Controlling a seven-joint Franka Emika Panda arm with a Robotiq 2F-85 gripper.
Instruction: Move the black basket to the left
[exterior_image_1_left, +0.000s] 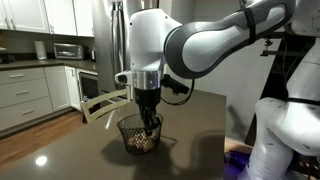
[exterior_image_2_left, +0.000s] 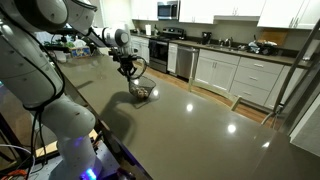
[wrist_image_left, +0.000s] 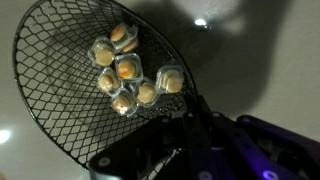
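The black basket (exterior_image_1_left: 138, 136) is a small round wire-mesh bowl on the dark countertop, also visible in an exterior view (exterior_image_2_left: 142, 92). In the wrist view the black basket (wrist_image_left: 60, 95) fills the upper left, with several tan-brown wrapped items (wrist_image_left: 127, 72) inside. My gripper (exterior_image_1_left: 149, 121) reaches straight down onto the basket's rim on its right side. In the wrist view my gripper's (wrist_image_left: 180, 110) dark fingers sit close together on either side of the rim wire, shut on it. I cannot tell whether the basket rests on the counter or is raised.
The dark glossy countertop (exterior_image_1_left: 200, 120) stretches wide around the basket (exterior_image_2_left: 200, 130). White kitchen cabinets (exterior_image_2_left: 230, 70) and a stove (exterior_image_2_left: 160, 50) stand behind. A chair (exterior_image_1_left: 100, 100) stands at the counter's far edge, and the robot's white base (exterior_image_1_left: 285, 130) is at the right.
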